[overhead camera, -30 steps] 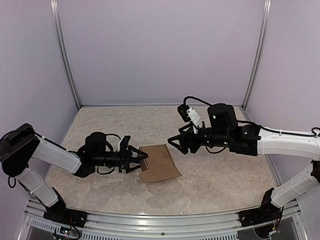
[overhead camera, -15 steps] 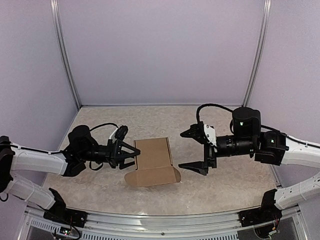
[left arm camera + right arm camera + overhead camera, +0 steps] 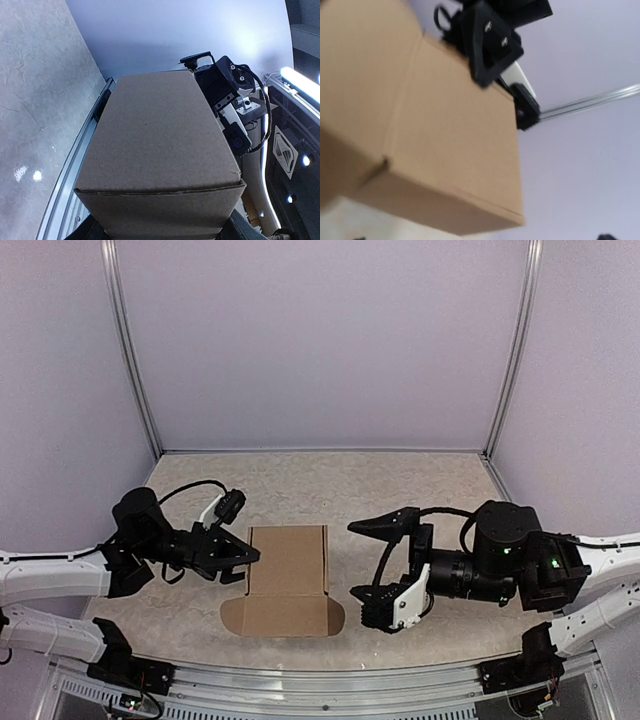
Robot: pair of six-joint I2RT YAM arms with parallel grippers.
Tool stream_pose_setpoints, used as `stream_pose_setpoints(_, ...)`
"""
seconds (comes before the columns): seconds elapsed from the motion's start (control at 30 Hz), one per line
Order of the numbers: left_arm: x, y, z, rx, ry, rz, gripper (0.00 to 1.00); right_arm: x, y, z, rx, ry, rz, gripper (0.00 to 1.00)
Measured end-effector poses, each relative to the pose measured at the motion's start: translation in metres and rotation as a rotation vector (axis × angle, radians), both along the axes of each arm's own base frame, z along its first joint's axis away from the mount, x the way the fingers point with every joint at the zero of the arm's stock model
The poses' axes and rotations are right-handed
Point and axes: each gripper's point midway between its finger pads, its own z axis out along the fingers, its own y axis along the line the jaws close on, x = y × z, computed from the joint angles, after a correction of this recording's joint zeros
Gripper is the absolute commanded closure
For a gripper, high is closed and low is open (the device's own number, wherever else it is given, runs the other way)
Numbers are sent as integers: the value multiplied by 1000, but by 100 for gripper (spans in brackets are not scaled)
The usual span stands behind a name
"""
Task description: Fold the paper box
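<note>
Turned square — paper box [image 3: 288,565] in left gripper [image 3: 246,565], beside right gripper [image 3: 355,562].

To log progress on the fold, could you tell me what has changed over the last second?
The left gripper drew back leftward, and the paper box went with it, sliding left and nearer and turning square. The right gripper rose toward the box's near right side and rolled over, jaws now spread wide. Unchanged: the left gripper stays on the box's left edge.

Between the arms' jaws — paper box [image 3: 287,565]
</note>
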Motion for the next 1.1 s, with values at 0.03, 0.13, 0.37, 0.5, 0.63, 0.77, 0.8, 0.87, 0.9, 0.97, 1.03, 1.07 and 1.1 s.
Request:
stream_pose_setpoints(0.03, -2, 1, 1, 2, -5, -5, 44, 1, 1, -2, -11, -67, -8, 0)
stream_pose_setpoints(0.13, -9, 5, 5, -1, -27, -18, 43, 5, 3, -13, -54, -223, -22, 0)
stream_pose_setpoints(0.37, -25, 13, 18, -30, -85, -61, 43, -5, 21, -51, -163, -470, 6, 0)
stream_pose_setpoints(0.5, -35, 16, 23, -41, -115, -94, 44, -25, 34, -50, -159, -571, 32, 0)
stream_pose_setpoints(0.63, -43, 16, 20, -36, -116, -135, 44, -35, 40, -44, -145, -639, 21, 0)
stream_pose_setpoints(0.77, -49, 16, 20, -36, -117, -160, 44, -38, 41, -36, -130, -679, 8, 0)
stream_pose_setpoints(0.8, -52, 15, 20, -35, -116, -168, 44, -38, 42, -33, -124, -688, 6, 0)
stream_pose_setpoints(0.87, -57, 15, 20, -36, -117, -186, 44, -39, 45, -30, -119, -702, 5, 0)
stream_pose_setpoints(0.9, -59, 15, 20, -37, -118, -194, 44, -39, 48, -27, -115, -711, 3, 0)
stream_pose_setpoints(0.97, -63, 14, 19, -34, -116, -206, 44, -40, 53, -24, -109, -728, 3, 0)
stream_pose_setpoints(1.03, -64, 14, 18, -28, -110, -212, 44, -41, 58, -23, -109, -743, 4, 2)
stream_pose_setpoints(1.07, -65, 14, 17, -23, -106, -212, 44, -41, 60, -22, -111, -754, 6, 3)
stream_pose_setpoints(1.1, -65, 15, 16, -20, -104, -213, 44, -42, 62, -23, -114, -761, 8, 5)
